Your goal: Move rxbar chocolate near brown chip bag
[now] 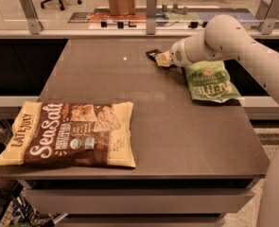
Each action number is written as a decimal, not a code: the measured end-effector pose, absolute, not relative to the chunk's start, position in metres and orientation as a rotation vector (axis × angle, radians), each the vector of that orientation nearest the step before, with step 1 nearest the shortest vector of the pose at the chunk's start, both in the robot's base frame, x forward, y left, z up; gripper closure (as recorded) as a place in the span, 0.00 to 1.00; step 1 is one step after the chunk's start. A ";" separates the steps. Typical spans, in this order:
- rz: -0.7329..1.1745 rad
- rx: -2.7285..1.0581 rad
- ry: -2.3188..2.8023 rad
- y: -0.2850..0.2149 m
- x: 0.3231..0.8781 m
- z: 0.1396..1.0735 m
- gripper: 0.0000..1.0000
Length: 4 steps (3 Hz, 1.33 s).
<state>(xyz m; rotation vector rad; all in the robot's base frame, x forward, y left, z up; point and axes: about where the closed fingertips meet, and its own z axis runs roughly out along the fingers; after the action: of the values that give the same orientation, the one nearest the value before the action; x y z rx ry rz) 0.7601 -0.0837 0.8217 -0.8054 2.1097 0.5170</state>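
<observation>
The gripper (161, 58) is held at the tabletop's (177, 126) far side, with the chocolate bar (152, 54) at its tip, on the camera's left; whether the bar is clamped cannot be told. The brown chip bag (68, 134) is laid well apart, at the near left corner.

Dark brown table (177, 126), three wrappers, white arm (226, 37).
Brown chip bag (68, 136): dark brown centre, cream-yellow edges, white lettering, tan chip picture. Rxbar chocolate (152, 53): black wrapper. Green bag (210, 82): bright green, pale lettering, small yellow logo. Gripper (161, 59): cream-white, at the far side of the table, right by the black bar.
</observation>
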 end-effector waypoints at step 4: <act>0.418 -0.812 2.090 -0.073 0.756 0.843 1.00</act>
<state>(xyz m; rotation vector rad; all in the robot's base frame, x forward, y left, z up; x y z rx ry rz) 0.7559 -0.0735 0.8429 -0.8121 2.0902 0.4177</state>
